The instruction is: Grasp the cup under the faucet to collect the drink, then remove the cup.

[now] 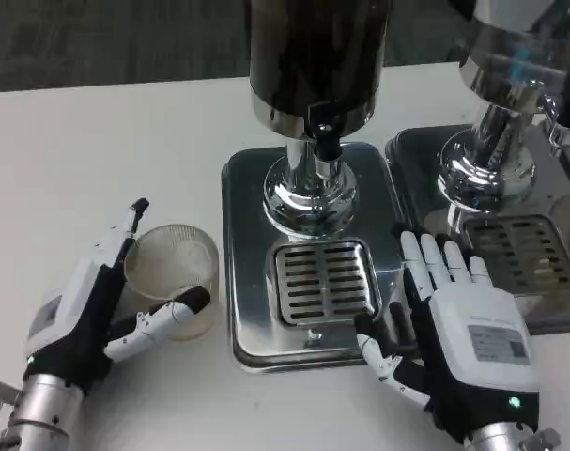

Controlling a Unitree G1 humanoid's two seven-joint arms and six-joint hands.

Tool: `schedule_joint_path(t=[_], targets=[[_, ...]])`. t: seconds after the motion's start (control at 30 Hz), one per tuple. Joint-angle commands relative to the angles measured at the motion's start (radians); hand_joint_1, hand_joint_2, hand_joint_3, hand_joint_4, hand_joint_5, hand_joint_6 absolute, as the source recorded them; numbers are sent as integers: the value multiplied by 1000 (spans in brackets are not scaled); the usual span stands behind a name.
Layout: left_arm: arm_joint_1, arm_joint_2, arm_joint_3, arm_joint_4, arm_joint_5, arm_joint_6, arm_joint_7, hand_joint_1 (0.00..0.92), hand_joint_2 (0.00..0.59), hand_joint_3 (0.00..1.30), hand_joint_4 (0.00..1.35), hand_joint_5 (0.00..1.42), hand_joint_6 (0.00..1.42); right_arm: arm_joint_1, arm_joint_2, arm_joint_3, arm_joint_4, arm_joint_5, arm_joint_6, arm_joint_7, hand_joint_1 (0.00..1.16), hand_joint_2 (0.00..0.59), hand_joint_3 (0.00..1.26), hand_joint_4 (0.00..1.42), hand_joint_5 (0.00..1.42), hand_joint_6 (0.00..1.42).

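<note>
left hand (97,301) open around the cup (175,277) on the table; right hand (458,329) spread, holding nothing.

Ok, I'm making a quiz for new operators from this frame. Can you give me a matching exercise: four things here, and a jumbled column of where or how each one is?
Things:
1. clear cup
2. left hand
3. right hand
4. drip grate

Place or state:
A. below the faucet, nothing standing on it
B. fingers around the cup
C. on the white table, left of the dispenser tray
D. open, held at the tray's right edge

Pairs: 1-C, 2-B, 3-D, 4-A
</note>
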Motion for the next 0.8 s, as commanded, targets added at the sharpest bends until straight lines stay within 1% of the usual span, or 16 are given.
schedule_joint_path(t=[0.03,0.13,0.23,0.33,0.47,0.53,0.6,0.67,0.7,0.73,0.8], targets=[[-5,4,-28,11,17,-9,-3,133,4,0,0,42,69,13,1,-4,-24,-4,11,-11,336,409,0,0,0,0],[-8,4,-32,14,13,-11,-6,196,16,0,0,74,122,16,-2,-5,-26,-2,11,-8,337,409,0,0,0,0],[-11,0,-35,12,14,-12,-3,222,20,0,0,108,153,15,-5,0,-30,-10,12,-2,339,408,0,0,0,0],[-10,-4,-38,10,18,-11,9,241,24,0,0,174,222,18,-5,0,-33,-10,14,3,344,405,0,0,0,0],[-8,-9,-44,12,22,-11,38,303,38,0,11,246,306,22,-3,1,-36,-10,20,6,349,403,0,0,0,0],[-9,-10,-48,13,24,-9,49,327,46,0,62,321,413,25,-2,3,-40,-11,23,6,351,402,0,0,0,0],[-12,-12,-51,18,22,-11,55,350,52,0,125,409,570,28,-1,5,-44,-13,28,7,353,402,0,0,0,0],[-14,-13,-55,18,26,-13,68,387,61,0,217,510,728,33,0,6,-49,-13,33,8,355,402,0,0,0,0],[-14,-14,-58,18,30,-13,78,401,67,0,264,553,784,35,1,6,-51,-12,33,8,355,401,0,0,0,0],[-13,-15,-61,15,36,-12,98,432,76,25,325,601,845,36,1,7,-51,-12,34,8,355,400,0,0,0,0],[-8,-17,-67,9,52,-8,135,485,84,134,439,684,919,40,1,7,-54,-11,36,9,355,397,0,0,0,0]])
